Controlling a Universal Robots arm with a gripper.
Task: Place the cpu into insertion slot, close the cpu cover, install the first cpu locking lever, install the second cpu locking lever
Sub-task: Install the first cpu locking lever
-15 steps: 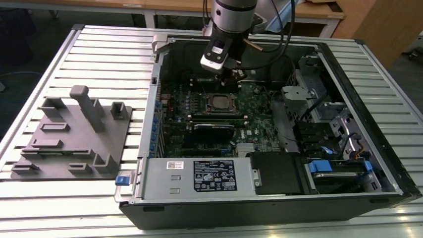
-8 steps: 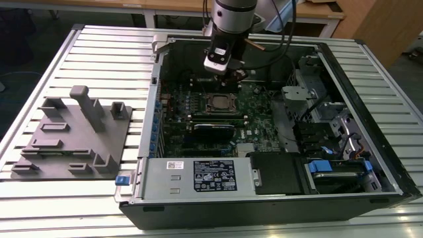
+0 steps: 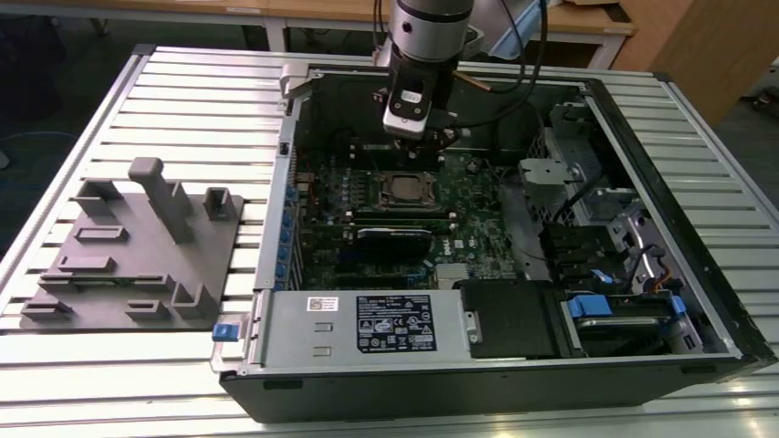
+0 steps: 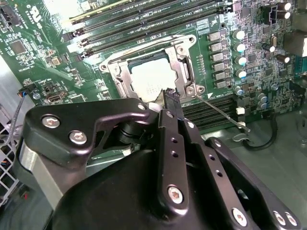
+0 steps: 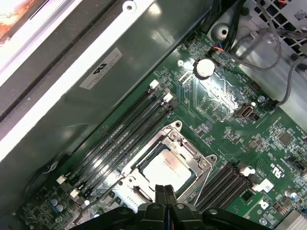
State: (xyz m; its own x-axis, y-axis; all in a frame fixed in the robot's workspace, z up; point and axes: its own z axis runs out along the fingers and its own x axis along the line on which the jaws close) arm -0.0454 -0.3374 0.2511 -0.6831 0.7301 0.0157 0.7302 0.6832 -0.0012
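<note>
Exterior view: the gripper (image 3: 420,139) hangs inside the open computer case (image 3: 712,265), over the green circuit board (image 3: 477,228). The cpu (image 3: 402,189) lies in the insertion slot (image 3: 379,190), just beyond the fingertips on the side facing the camera. A printed white label (image 3: 396,324) is on the power supply housing; its text is not transcribed. Second wrist view: the fingers are pressed together and carry nothing. The cpu (image 4: 149,79) lies directly ahead of the gripper (image 4: 171,95), near it, with the cpu cover (image 4: 185,67) apparently lowered around it. A thin wire lever (image 4: 218,111) slants away from the cover's corner beside the fingertips, judged unlatched. First wrist view: the gripper (image 5: 165,189) is closed on nothing, the cpu (image 5: 165,167) is just ahead of the tips, and the cpu cover (image 5: 196,160) frames it. A white label (image 5: 106,68) is on the case wall beyond.
</note>
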